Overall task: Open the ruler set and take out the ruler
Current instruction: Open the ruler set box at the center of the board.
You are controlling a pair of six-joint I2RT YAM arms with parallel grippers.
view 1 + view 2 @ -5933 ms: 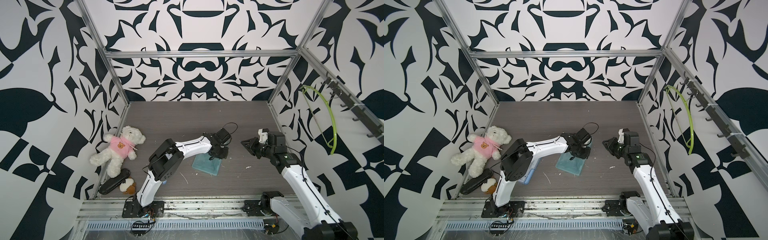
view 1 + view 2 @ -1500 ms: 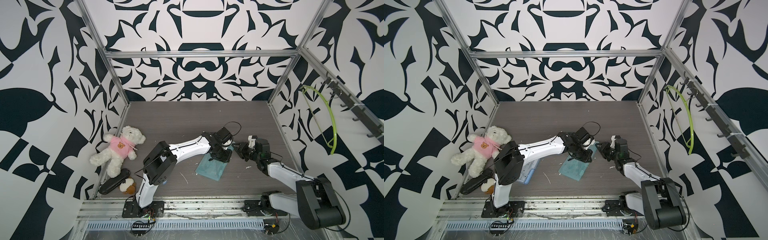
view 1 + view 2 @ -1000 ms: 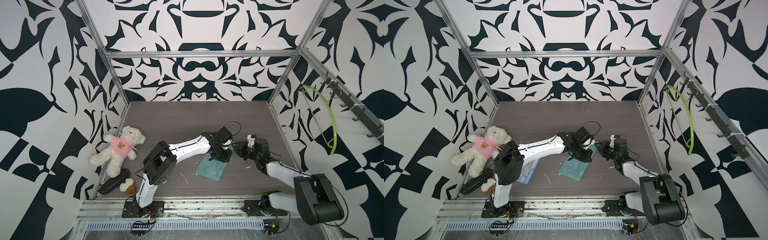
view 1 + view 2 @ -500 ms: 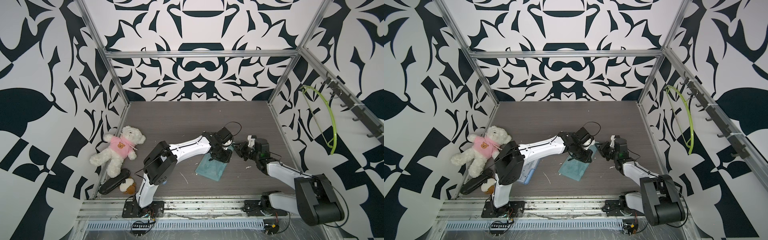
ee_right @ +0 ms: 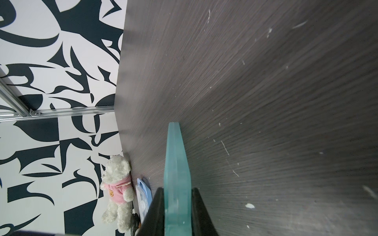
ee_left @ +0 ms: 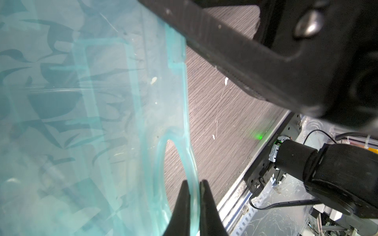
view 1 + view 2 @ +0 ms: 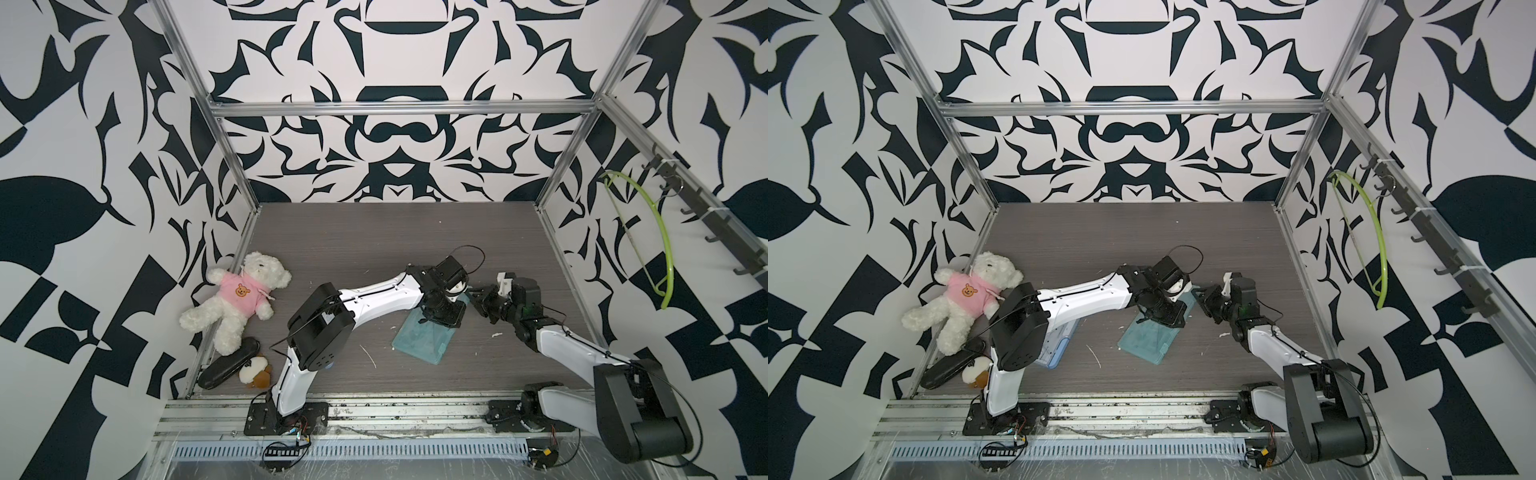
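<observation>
The ruler set [image 7: 419, 338] [image 7: 1144, 336] is a translucent teal plastic case, lying slanted on the dark table with its far end lifted. My left gripper [image 7: 442, 320] [image 6: 193, 181] is shut on the thin rim beside the case's handle hole [image 6: 176, 163]. From the right, my right gripper [image 7: 478, 297] [image 5: 177, 189] is shut on the case's thick far end [image 5: 176, 155], seen edge-on between the jaws. No separate ruler can be made out through the case wall.
A white teddy bear [image 7: 245, 297] in a pink shirt lies at the left wall, with a black case [image 7: 228, 368] and a small plush toy [image 7: 253, 370] in front of it. A blue-and-clear packet [image 7: 1059, 338] lies under the left arm. A green hanger [image 7: 660, 249] hangs on the right wall.
Since the earliest frames my right arm has dropped down and leftward to the case's far end and closed on it, and the case has turned slightly. Over the last second my right gripper has finished closing and the arms have barely moved.
</observation>
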